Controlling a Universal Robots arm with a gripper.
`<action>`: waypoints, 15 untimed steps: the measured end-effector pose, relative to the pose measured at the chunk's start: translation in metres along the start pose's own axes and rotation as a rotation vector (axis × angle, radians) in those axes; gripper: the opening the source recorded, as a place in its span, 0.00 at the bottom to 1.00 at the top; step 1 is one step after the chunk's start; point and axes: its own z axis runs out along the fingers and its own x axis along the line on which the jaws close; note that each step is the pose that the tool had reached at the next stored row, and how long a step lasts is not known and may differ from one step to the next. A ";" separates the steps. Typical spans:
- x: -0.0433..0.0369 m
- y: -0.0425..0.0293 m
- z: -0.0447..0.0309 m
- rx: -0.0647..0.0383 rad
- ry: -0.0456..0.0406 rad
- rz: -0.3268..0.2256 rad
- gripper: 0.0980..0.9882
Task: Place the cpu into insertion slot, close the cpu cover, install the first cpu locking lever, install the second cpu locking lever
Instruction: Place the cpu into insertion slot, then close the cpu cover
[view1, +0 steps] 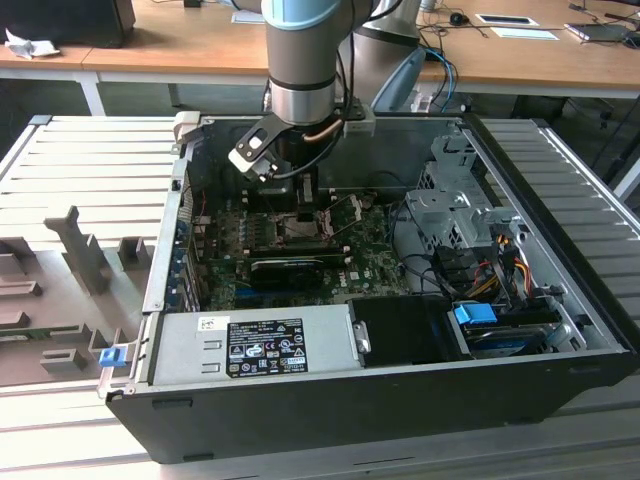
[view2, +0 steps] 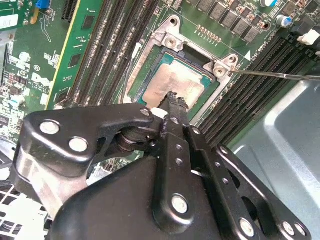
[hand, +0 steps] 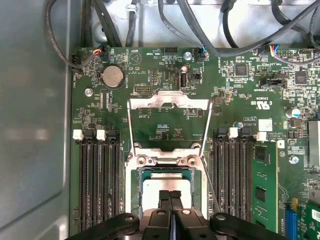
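The cpu (view2: 172, 80), a pale silver-beige square, lies flat in the insertion slot (view2: 146, 75) on the green board; in the first wrist view the cpu (hand: 155, 187) sits inside the slot's rim (hand: 140, 173). My gripper (view2: 175, 99) is shut, its two fingertips (hand: 164, 196) pressed together and resting at the chip's top near one edge. The cpu cover (hand: 168, 103), a thin silvery frame, stands flipped back from its hinge, the board showing through its window. A thin wire locking lever (view2: 280, 76) sticks out beside the socket. In the exterior view the gripper (view1: 303, 208) hangs over the socket inside the case.
Black memory slots (hand: 97, 185) flank the socket on both sides. A black card (view1: 290, 268) lies in front of the socket, a power supply (view1: 250, 345) along the near wall of the case (view1: 400, 410). Cables (hand: 225, 30) run along the board's edge.
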 end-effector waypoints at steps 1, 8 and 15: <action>0.0000 0.0001 -0.0009 0.000 -0.0001 0.000 0.01; -0.0002 0.0149 -0.0058 0.006 -0.0002 0.000 0.01; -0.0002 0.0152 -0.0104 0.006 -0.0002 0.000 0.01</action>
